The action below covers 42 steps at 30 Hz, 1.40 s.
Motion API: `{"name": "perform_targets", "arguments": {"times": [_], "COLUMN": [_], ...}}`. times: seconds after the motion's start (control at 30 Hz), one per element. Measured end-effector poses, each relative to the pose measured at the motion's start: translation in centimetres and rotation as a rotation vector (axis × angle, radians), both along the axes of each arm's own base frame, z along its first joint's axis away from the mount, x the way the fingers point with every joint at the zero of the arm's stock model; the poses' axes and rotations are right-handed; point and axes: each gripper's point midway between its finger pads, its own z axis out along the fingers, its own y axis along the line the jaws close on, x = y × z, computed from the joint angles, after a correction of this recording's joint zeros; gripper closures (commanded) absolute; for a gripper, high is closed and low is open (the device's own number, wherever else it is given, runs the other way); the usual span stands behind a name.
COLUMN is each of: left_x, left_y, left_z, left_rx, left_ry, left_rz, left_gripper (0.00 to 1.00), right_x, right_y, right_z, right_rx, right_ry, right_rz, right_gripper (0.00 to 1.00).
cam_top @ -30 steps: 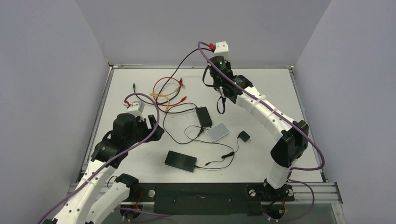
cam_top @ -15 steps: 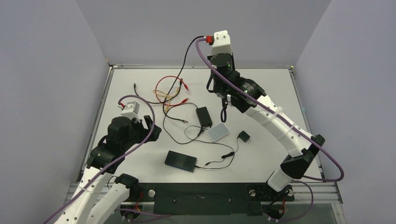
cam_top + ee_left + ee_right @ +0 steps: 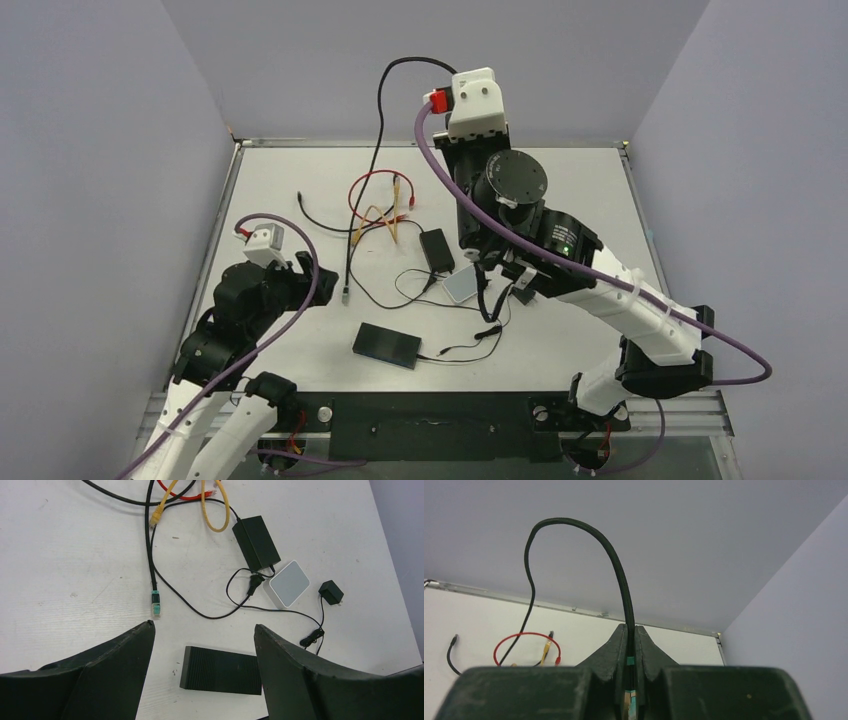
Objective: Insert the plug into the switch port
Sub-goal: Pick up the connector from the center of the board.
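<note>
R gripper [image 3: 630,629] is pinched tight on the black cable [image 3: 626,600], right at its plug [image 3: 630,699]. The teal boot shows low between the fingers, and the cable leaves past the tips and loops up. In the top view this arm is raised at upper middle, and its wrist cam faces the back wall, i.e. away from the target.

L gripper [image 3: 204,627] is spread wide w/ nothing in it, over the lower left of the desk [image 3: 280,170].

The switch [image 3: 387,345] is a flat black box at lower middle of the top view. Its long axis runs approx. left-right, dipping a bit to the right. From the R gripper it lies down-frame and left, well apart. The L arm is nearer: in its wrist view the box sits bottom centre, between the fingers. The port row is too small to make out, so can't tell which face carries it.

The cable's free end plug [image 3: 156,603] lies on the desk, up-left of the switch.

Prob. next: R arm needs to come down and turn round so the plug lines up w/ the port face. The plug looks tucked inboard of the fingertips, which may call for a re-grip or help from the L arm.
</note>
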Motion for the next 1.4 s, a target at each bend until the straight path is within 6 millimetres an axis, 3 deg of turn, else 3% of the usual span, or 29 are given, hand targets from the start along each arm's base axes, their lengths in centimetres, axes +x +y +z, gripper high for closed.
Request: {"name": "perform_targets", "arguments": {"times": [0.1,0.23,0.43,0.57,0.87,1.0,1.2,1.4], "left_x": [-0.3,-0.9,-2.0,-2.7,-4.5,-5.4,-6.6,-7.2], "left_y": [-0.1,-1.2,-4.4,-7.2,-11.3,-11.9,-11.9,-11.9], "left_z": [0.4,0.9,3.4,5.0,2.3,3.3,6.7,7.5], "left_rx": [-0.011,-0.045,-0.170,-0.295,-0.560,-0.641,-0.707,-0.744], "left_ry": [-0.014,-0.015,-0.037,-0.057,0.054,0.045,-0.057,-0.074], "left_rz": [-0.010,-0.074,-0.237,-0.373,-0.583,-0.643,-0.710,-0.730], "left_gripper": [0.29,0.29,0.29,0.29,0.29,0.27,0.26,0.26], "right_x": [-1.7,-3.2,-4.9,-6.1,-7.9,-8.5,-9.1,-9.4], "right_y": [-0.4,-2.1,-5.4,-6.1,-2.1,-0.1,2.6,5.2], "right_z": [-0.4,-3.1,-6.8,-8.3,-15.7,-18.5,-19.8,-19.1], "right_rx": [0.000,0.019,0.192,0.353,0.528,0.584,0.737,0.882], "right_ry": [0.008,0.040,0.084,0.114,0.239,0.279,0.253,0.175], "right_rz": [0.002,0.017,0.088,0.179,0.383,0.455,0.579,0.694], "right_gripper": [1.00,1.00,1.00,1.00,1.00,1.00,1.00,1.00]}}
